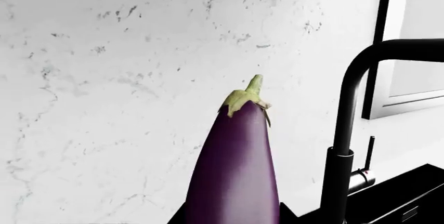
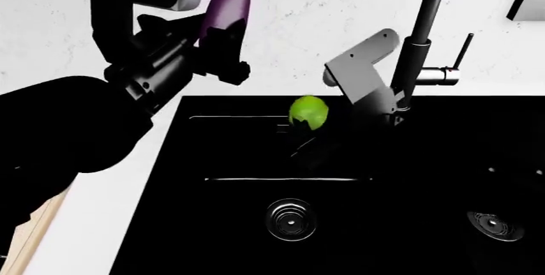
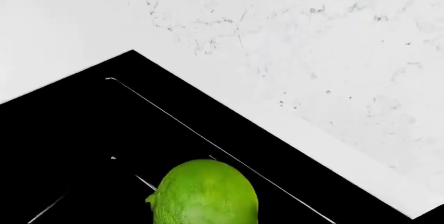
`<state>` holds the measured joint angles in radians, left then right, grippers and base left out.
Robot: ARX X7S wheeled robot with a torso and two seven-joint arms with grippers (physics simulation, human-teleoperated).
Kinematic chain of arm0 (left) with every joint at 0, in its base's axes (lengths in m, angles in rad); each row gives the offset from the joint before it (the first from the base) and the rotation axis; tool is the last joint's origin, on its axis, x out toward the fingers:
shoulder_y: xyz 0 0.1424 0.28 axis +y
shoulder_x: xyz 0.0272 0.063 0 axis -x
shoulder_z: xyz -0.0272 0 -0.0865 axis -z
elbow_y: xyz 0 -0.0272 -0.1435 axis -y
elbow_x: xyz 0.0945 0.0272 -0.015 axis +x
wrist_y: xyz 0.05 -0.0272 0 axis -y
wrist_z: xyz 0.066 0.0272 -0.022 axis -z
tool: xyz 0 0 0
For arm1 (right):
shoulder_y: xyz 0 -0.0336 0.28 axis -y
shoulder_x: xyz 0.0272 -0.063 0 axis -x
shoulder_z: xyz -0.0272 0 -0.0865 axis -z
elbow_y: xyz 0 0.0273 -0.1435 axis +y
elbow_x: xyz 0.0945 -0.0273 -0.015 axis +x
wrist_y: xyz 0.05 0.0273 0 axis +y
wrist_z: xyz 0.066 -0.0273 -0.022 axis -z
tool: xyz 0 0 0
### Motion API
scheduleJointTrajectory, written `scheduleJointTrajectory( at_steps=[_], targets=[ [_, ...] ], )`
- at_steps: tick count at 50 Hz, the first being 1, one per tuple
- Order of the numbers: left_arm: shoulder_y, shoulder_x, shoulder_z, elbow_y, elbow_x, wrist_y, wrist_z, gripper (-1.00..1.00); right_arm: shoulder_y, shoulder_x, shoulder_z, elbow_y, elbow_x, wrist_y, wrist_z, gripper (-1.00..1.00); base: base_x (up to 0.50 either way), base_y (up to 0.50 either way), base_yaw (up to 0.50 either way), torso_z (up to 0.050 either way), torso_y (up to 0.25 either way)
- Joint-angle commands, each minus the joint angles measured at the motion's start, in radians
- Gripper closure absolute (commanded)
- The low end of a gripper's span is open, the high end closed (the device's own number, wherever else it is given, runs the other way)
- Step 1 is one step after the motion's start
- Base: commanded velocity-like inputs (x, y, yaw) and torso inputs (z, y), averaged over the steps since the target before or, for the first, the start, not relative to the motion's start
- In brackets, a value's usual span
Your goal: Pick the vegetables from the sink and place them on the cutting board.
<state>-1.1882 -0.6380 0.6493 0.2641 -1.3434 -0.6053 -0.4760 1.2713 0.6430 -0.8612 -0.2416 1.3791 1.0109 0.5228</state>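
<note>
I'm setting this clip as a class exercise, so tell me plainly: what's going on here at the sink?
A two-armed robot is lifting vegetables out of a black sink. Its left gripper holds the purple eggplant upright, raised above the counter in front of the marble wall. The right gripper appears to hold the green ball over the left basin, near the faucet. Only a corner of the cutting board shows at lower left; neither vegetable is on it yet.

White marble all around me.
A veined white marble wall point(image 1: 125, 78) rises ahead of me, a white bench point(image 2: 127, 198) runs beside it, and a dark-framed window point(image 1: 409, 52) sits off to one side.
</note>
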Motion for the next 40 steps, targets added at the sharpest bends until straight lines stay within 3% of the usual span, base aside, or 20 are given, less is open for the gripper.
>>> scheduleJointTrajectory(
  at_steps=[1,10,21,40],
  targets=[
    [0.032,-0.038,-0.013,0.057,0.033,0.032,-0.044,1.0,-0.029,0.048,0.078,-0.143,0.013,-0.078,0.026,1.0,0.0,0.0,0.0,0.001,0.25],
    [0.061,-0.11,-0.026,0.207,0.05,0.029,-0.13,1.0,-0.104,0.096,0.131,-0.267,-0.023,-0.186,0.044,1.0,0.0,0.0,0.0,0.001,0.098],
    [0.224,-0.211,-0.047,0.368,0.144,0.102,-0.253,1.0,-0.207,0.173,0.195,-0.449,-0.042,-0.284,0.164,1.0,-0.5,0.0,0.0,0.0,0.0],
    [0.347,-0.223,-0.035,0.362,0.249,0.187,-0.234,1.0,-0.382,0.231,0.23,-0.539,-0.156,-0.427,0.167,1.0,-0.5,0.0,0.0,0.0,0.0]
  ],
)
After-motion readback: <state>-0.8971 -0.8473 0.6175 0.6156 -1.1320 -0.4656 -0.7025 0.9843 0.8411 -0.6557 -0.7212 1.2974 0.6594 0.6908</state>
